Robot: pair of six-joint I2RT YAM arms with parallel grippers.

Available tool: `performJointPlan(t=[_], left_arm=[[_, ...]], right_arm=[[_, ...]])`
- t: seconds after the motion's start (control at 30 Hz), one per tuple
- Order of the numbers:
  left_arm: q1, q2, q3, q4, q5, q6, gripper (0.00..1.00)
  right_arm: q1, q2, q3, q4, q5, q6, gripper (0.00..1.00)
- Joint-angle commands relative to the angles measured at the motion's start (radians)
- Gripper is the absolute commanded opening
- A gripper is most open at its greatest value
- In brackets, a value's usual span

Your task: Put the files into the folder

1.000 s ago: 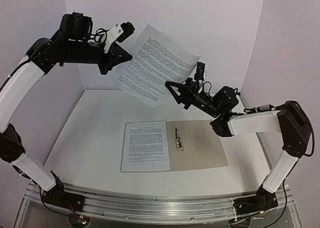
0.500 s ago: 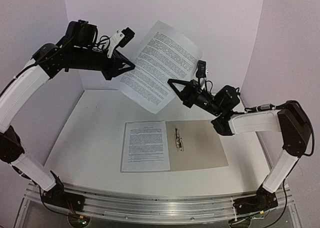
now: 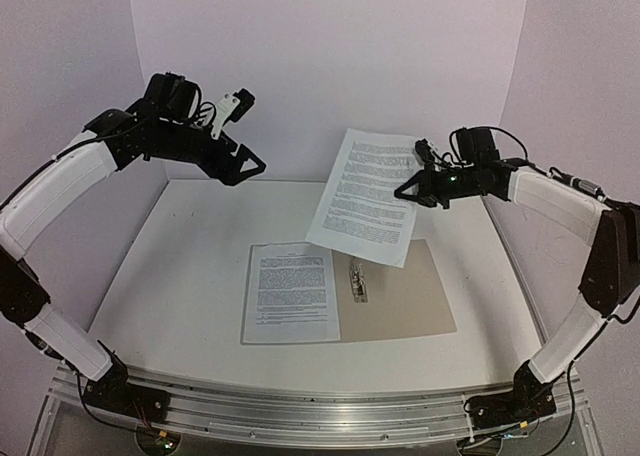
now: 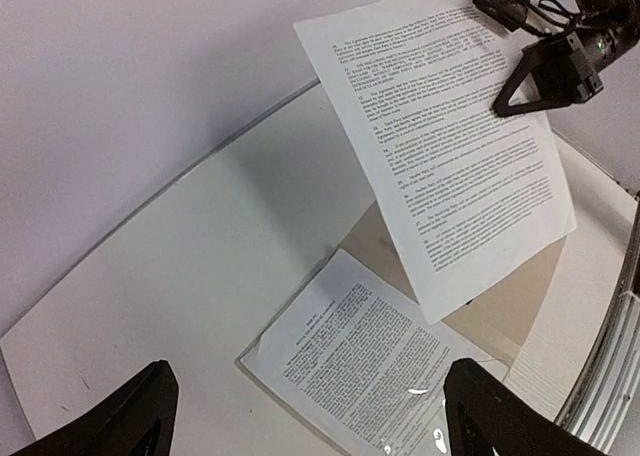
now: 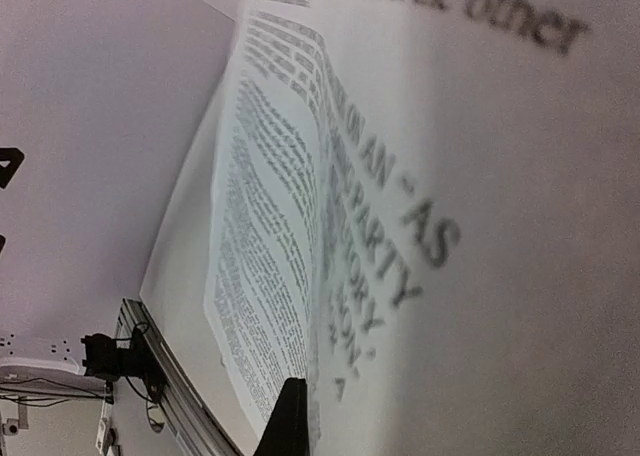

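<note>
1. Top view: the left arm arches high over the table's (image 3: 180, 266) far left corner, its forearm reaching toward the middle. The left hand (image 3: 250, 168) hangs in the air, well apart from any paper.
2. Same view: the right arm rises from the near right corner and bends back over the right edge, forearm pointing left. The right hand (image 3: 412, 190) is closed on the right edge of the held sheet (image 3: 362, 198).
3. The held sheet hangs tilted in the air, above the far edge of the folder (image 3: 405, 296). The folder lies open and flat in the middle of the table, nearer the near edge. The flat sheet (image 3: 290, 292) covers its left half, and the metal clip (image 3: 357, 279) sits along the spine.
4. Left wrist view: the left hand's fingers (image 4: 130, 426) stand wide apart at the bottom corners with nothing between them, so this hand is open and empty. It looks down on the flat sheet (image 4: 360, 366).
5. Same view: the held sheet (image 4: 450, 146) slopes down from the right hand (image 4: 545, 76) toward the folder's bare tan half (image 4: 510, 296). I cannot tell whether its low corner touches the folder.
6. Right wrist view: the held sheet (image 5: 470, 226) fills about the right two thirds of the picture, its print blurred. One dark finger (image 5: 290, 421) lies against the paper at the bottom.
</note>
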Motion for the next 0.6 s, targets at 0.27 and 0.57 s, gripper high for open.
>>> performJointPlan(t=[0.27, 0.57], left_arm=[[-0.043, 0.057, -0.369, 0.191, 0.167, 0.034, 0.92], [-0.043, 0.121, -0.530, 0.313, 0.218, 0.038, 0.91]], right_arm=[[-0.174, 0.120, 0.120, -0.931, -0.064, -0.445, 0.00], [-0.186, 0.287, 0.185, -0.890, -0.180, -0.544, 0.00]])
